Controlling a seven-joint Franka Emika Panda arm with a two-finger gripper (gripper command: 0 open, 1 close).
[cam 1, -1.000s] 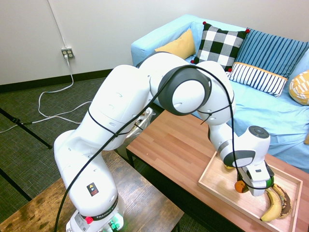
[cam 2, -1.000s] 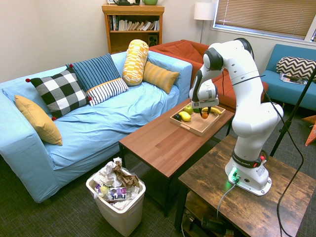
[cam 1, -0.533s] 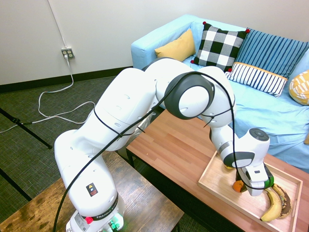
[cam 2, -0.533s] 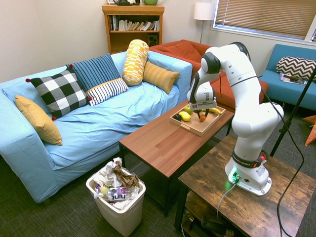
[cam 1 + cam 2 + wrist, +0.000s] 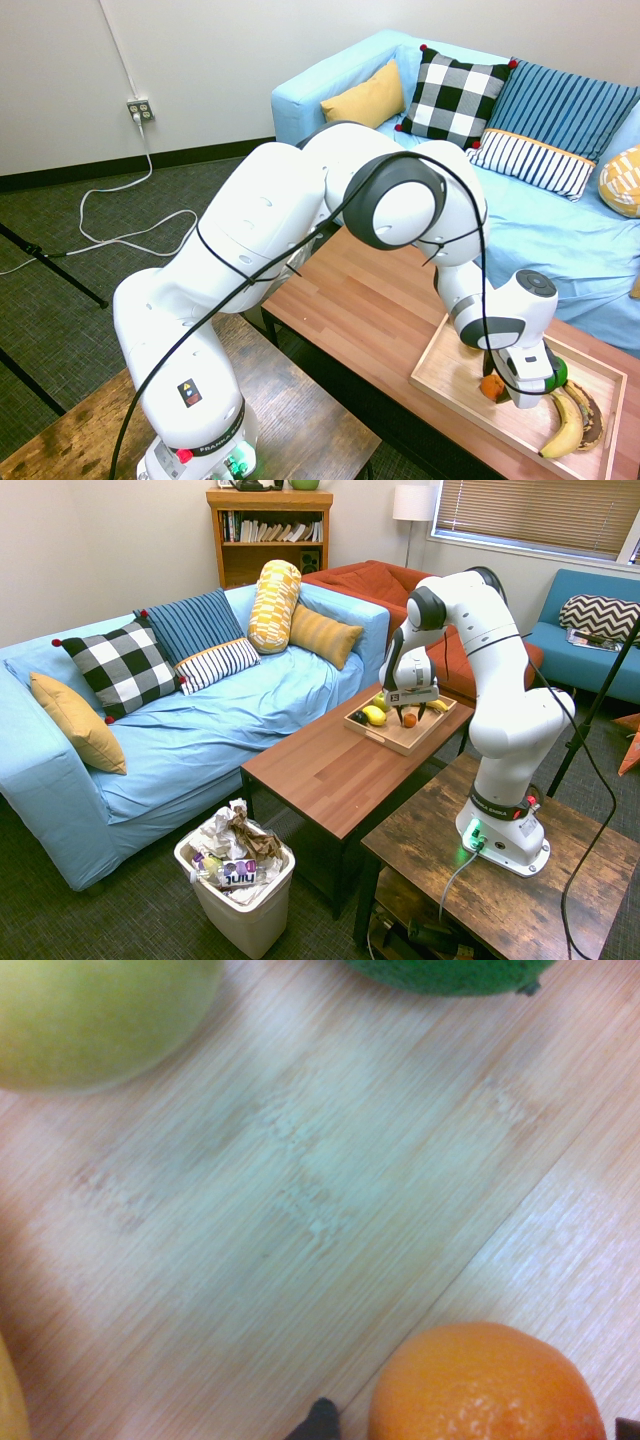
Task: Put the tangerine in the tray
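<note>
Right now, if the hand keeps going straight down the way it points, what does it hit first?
The tray floor. The hand points down with the tangerine loose between its fingers, so the fingertips would likely touch the pale wood first. The remaining gap is unclear.

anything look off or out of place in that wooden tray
One thing: the overripe banana at the far end of the pale wooden tray has mostly blackened skin, beside a fresh yellow banana. Otherwise all looks ordinary: the small orange tangerine at the gripper looks intact, nothing spilled.

arm [image 5: 300, 220]: arched over, reaching down | wrist: pointing downward | jaws: opening around tangerine [image 5: 492, 387]
</note>
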